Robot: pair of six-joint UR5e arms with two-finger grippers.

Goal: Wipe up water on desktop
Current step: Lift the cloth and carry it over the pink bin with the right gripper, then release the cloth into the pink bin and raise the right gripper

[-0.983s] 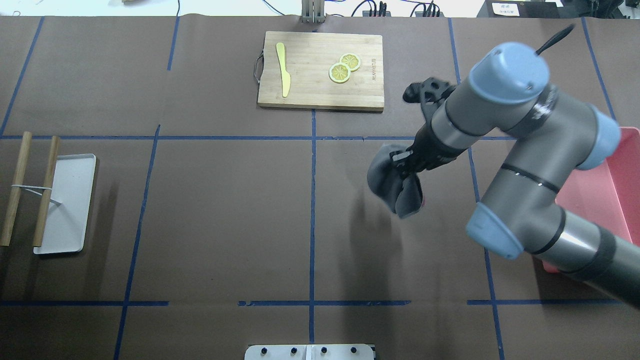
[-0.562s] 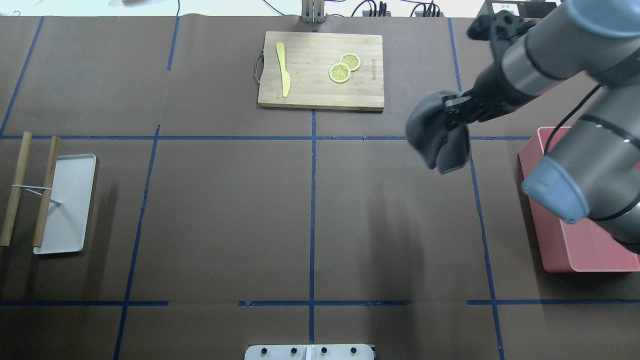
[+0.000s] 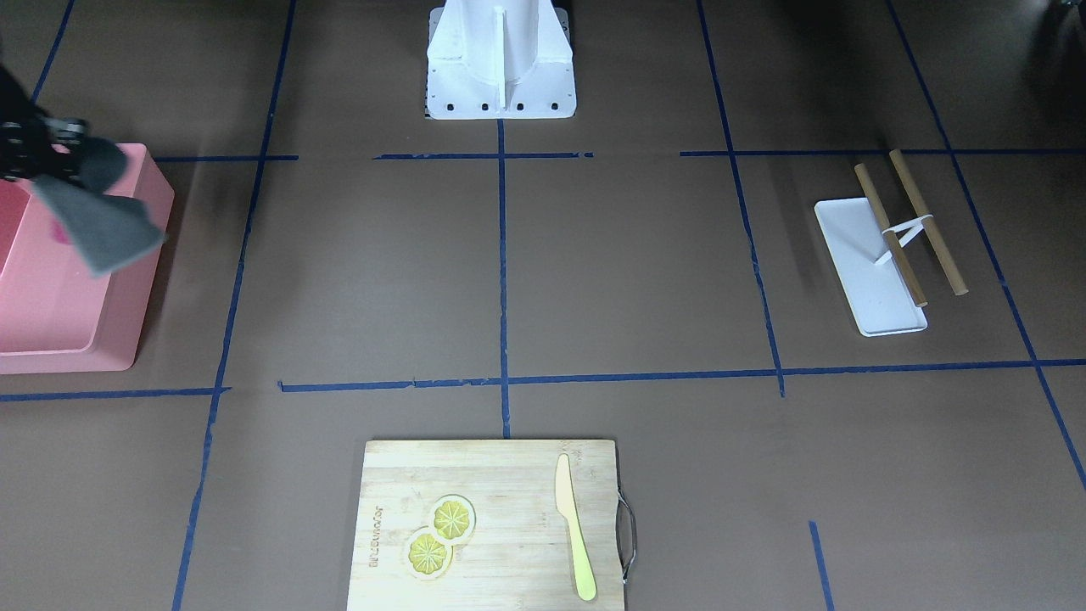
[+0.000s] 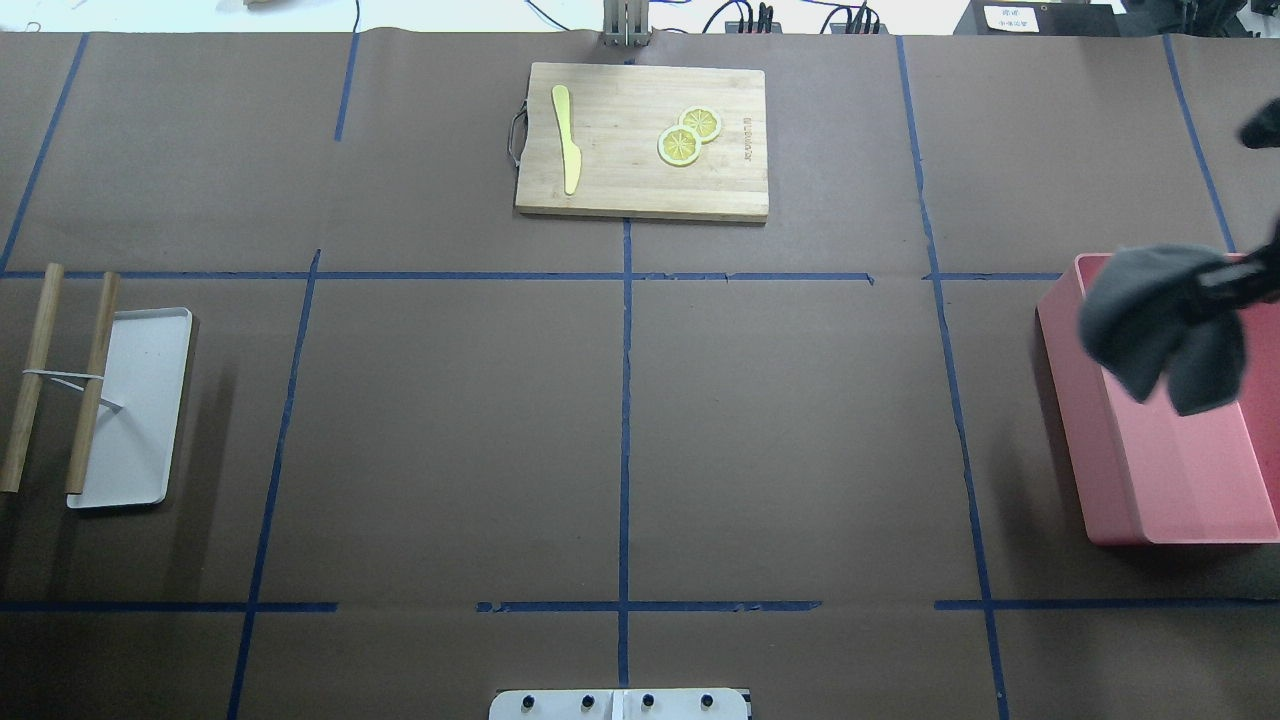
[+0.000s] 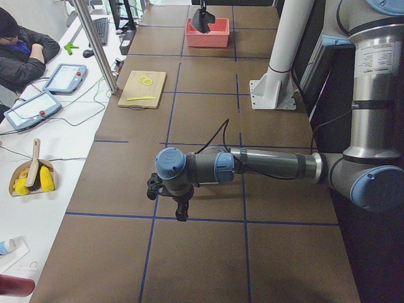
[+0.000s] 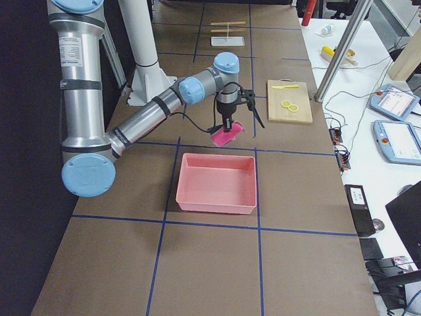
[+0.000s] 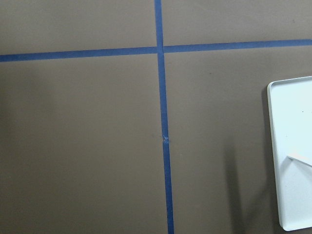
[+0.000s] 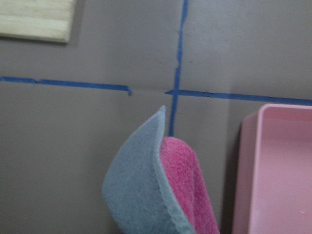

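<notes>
The desktop (image 4: pixel 450 420) is a matte brown surface with blue tape lines; I see no water on it. My right gripper (image 4: pixel 1228 285) is shut on a cloth (image 4: pixel 1150 320), grey outside and pink inside, which hangs above the far left corner of a pink bin (image 4: pixel 1180 490). The right wrist view shows the cloth (image 8: pixel 141 204) beside the bin's wall (image 8: pixel 278 175). The front view shows the cloth (image 3: pixel 97 225) over the bin (image 3: pixel 59 322). My left gripper (image 5: pixel 181 211) hovers well above the desktop near the white tray; I cannot tell whether it is open or shut.
A bamboo cutting board (image 4: pixel 640 140) with a yellow knife (image 4: pixel 567 140) and two lemon slices (image 4: pixel 688 137) lies at the far middle. A white tray (image 4: pixel 135 410) with two wooden sticks (image 4: pixel 35 375) lies at the left edge.
My right arm has swung right with the cloth, from above the desktop's right middle to over the pink bin. Most of the arm has left the overhead view.
</notes>
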